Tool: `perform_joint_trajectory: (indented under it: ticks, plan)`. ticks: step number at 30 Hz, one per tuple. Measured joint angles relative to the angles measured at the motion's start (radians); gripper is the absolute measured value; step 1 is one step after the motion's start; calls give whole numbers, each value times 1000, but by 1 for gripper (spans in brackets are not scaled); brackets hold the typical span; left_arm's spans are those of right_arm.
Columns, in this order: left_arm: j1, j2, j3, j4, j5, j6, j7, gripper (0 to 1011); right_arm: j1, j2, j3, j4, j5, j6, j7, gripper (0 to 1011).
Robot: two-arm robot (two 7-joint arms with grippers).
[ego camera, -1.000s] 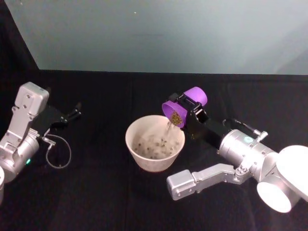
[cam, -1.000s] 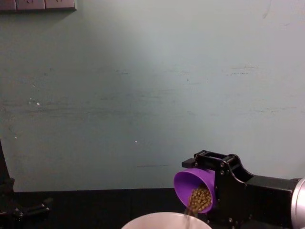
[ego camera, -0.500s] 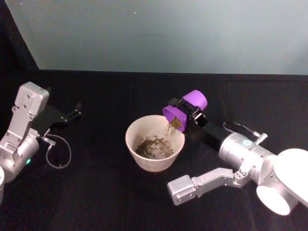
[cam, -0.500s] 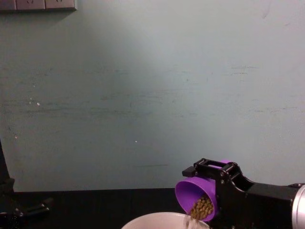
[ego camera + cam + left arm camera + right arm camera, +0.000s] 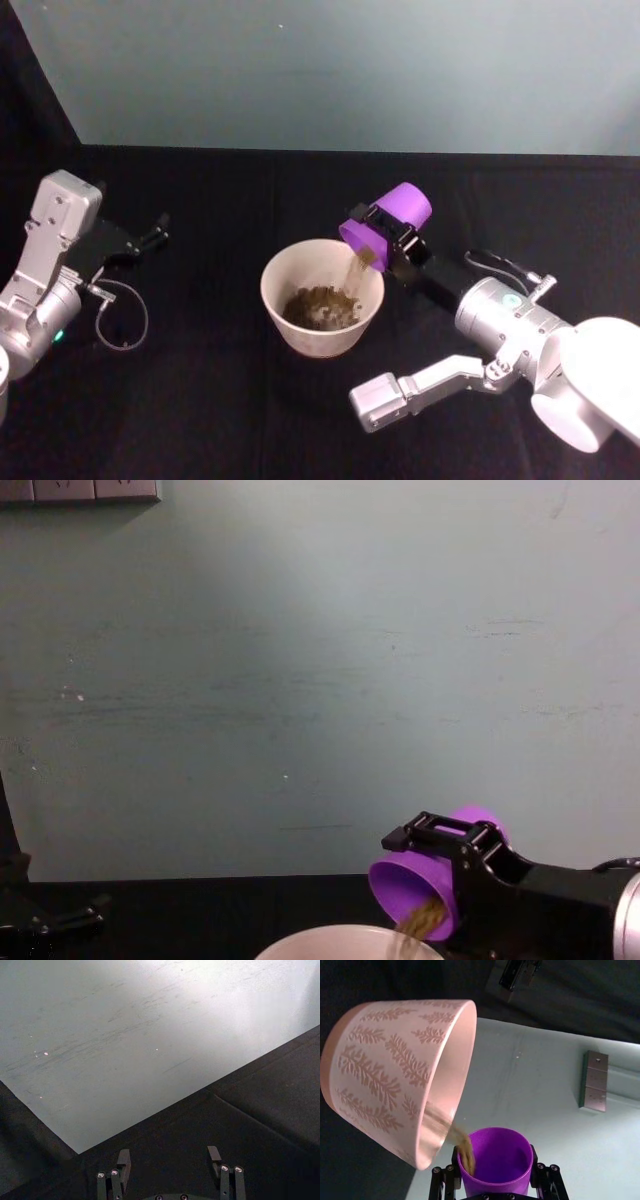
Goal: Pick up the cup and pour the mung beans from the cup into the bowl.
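The cup [image 5: 408,203], tipped mouth-down just above the bowl's [image 5: 300,340] right rim near the desk's middle, streams mung beans [image 5: 320,307] inside. Any outward drift could scatter them over that rim. The right gripper [image 5: 384,228] pinches the cup's sides. The left gripper [image 5: 155,233] hovers, fingers spread, by the desk's left edge.

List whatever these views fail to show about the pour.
- Chest view: the bowl is cut off by the bottom edge, so its contents are out of sight.
- Head view: the falling mung beans blur into a streak, so single beans cannot be counted.
- Head view: the right gripper, shut on the cup, hides part of its wall.
- Chest view: the left gripper, parked at the left, barely stands out in the dark corner.
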Motion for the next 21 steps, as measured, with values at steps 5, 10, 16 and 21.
perform_joint_trajectory:
  ticks: [5, 10, 16, 21]
  plan:
    - [0, 0, 0, 0, 0, 0, 0, 1000, 4, 6, -12, -1, -37, 17, -18, 746]
    - [0, 0, 0, 0, 0, 0, 0, 1000, 14, 14, -29, 2, -84, 33, -38, 746]
    - [0, 0, 0, 0, 0, 0, 0, 1000, 27, 23, -51, 6, -136, 52, -55, 746]
    - [0, 0, 0, 0, 0, 0, 0, 1000, 31, 26, -58, 8, -149, 62, -59, 746]
